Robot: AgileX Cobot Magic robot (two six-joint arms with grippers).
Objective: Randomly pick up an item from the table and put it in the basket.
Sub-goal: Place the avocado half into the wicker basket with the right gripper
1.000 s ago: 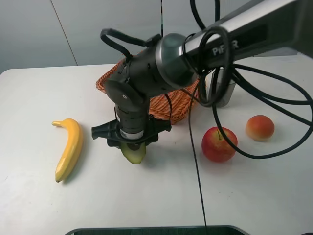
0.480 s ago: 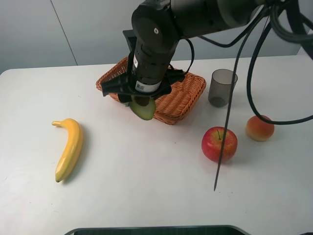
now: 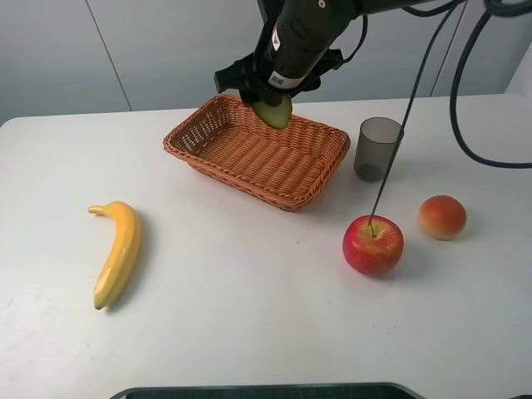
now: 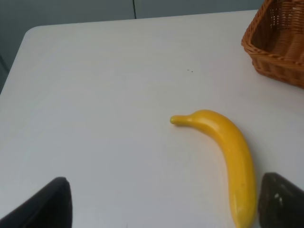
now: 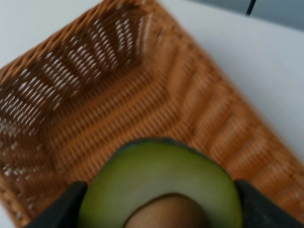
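Observation:
My right gripper [image 3: 273, 108] is shut on the halved avocado [image 3: 273, 111] and holds it in the air above the far side of the wicker basket [image 3: 218, 160]. In the right wrist view the avocado [image 5: 161, 183] shows pale green flesh and a brown pit, clamped between the dark fingers [image 5: 61, 209], with the basket's woven floor [image 5: 118, 104] below. My left gripper [image 4: 161, 209] is open above the white table [image 3: 249, 307]; its dark fingertips [image 4: 42, 206] frame the banana [image 4: 230, 154].
A yellow banana [image 3: 116, 252] lies at the left. A red apple [image 3: 372, 244] and an orange-red fruit [image 3: 441, 217] sit at the right. A grey translucent cup [image 3: 377, 148] stands right of the basket. A thin cable hangs over the apple.
My right gripper has lifted the avocado off the table and carried it back and up, from in front of the basket to above its far side. The left arm has not moved.

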